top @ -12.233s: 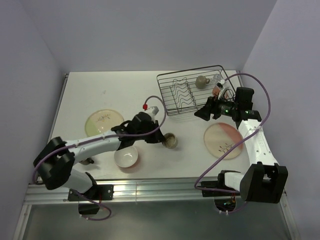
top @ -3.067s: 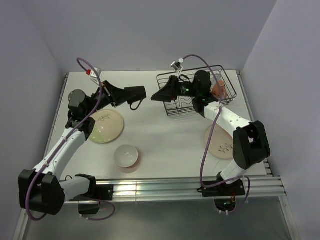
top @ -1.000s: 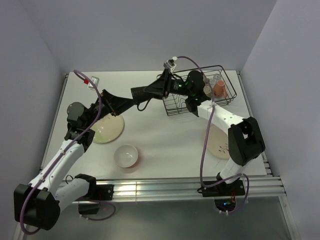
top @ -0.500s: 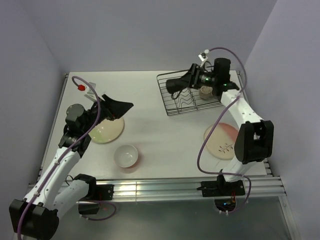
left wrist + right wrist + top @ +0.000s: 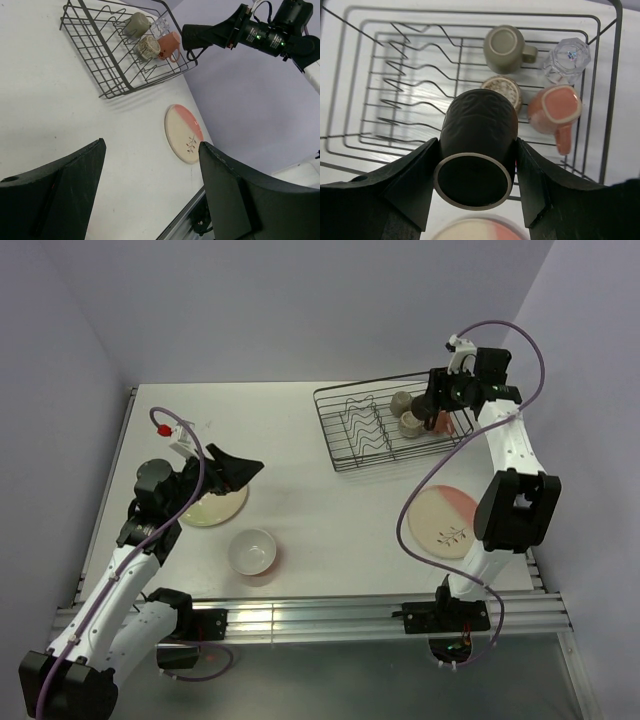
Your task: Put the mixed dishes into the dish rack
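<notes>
The right gripper (image 5: 476, 172) is clamped on a dark brown cup (image 5: 477, 127), one finger pressed against each side of it and the cup's open mouth turned toward the wrist camera. The cup hangs over the right part of the dish rack (image 5: 352, 452), a black wire basket at the far right of the white table (image 5: 280, 420); how high above the wires it sits cannot be told.

Four dishes already lie in the rack, all gathered at its right end, beside the wavy dividers:
- one olive cup (image 5: 504, 48), base up, its handle pointing right
- one speckled tan cup (image 5: 503, 89), just in front of the olive one and partly hidden behind the held cup
- one pink mug (image 5: 554, 111), just right of the speckled cup, handle toward the rack's near wall
- one clear glass (image 5: 567, 60), in the far right corner, next to the olive cup

That makes four small cups in all, counting the one being held.

Three dishes are on the table outside the rack. One cream-and-pink plate (image 5: 448, 522) with a sprig drawing lies flat in front of the rack, near the right arm's base. One cream plate (image 5: 208, 506) lies flat on the left side. One white bowl (image 5: 252, 550) stands upright near the front edge, just right of the cream plate.

The left gripper (image 5: 151, 147) has its fingers spread wide with nothing between them; it hangs above the far edge of the cream plate, well apart from the rack
</notes>
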`<state>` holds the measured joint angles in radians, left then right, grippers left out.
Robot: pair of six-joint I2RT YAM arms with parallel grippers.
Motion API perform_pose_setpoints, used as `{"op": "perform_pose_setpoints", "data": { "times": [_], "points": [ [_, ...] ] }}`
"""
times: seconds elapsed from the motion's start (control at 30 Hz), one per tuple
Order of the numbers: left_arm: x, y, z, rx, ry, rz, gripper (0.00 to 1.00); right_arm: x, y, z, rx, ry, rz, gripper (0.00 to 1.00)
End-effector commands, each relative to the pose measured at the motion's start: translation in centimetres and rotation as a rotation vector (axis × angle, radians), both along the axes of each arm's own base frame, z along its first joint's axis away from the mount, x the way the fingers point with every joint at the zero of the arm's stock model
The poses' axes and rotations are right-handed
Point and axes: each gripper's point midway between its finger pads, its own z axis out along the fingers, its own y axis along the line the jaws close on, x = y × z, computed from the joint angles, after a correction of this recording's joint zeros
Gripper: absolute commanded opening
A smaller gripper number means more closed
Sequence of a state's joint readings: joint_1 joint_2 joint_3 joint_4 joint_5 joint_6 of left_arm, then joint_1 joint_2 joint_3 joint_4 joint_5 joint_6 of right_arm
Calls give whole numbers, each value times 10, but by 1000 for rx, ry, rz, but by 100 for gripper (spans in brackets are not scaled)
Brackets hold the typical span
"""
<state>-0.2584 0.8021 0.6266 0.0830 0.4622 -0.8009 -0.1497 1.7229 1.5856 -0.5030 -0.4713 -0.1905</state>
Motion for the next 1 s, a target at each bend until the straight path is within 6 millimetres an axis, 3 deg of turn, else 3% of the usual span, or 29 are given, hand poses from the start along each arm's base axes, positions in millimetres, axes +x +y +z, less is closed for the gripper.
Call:
{"op": "perform_pose_setpoints", "data": {
  "times": [0.0, 0.23, 0.6, 0.97],
  "points": [
    [2, 5, 5, 36, -43, 19, 82, 21, -11, 21, -158, -91, 63, 0],
    [-4, 8, -5, 29, -28, 29, 82, 36, -12, 3, -291, -100, 241, 0],
    [-3, 10, -7, 33, -20, 32, 82, 23, -3, -33, -428, -75, 507, 0],
    [-1, 10, -8, 42, -17, 31, 82, 15, -8, -64, -510, -20, 628, 2]
  ]
}}
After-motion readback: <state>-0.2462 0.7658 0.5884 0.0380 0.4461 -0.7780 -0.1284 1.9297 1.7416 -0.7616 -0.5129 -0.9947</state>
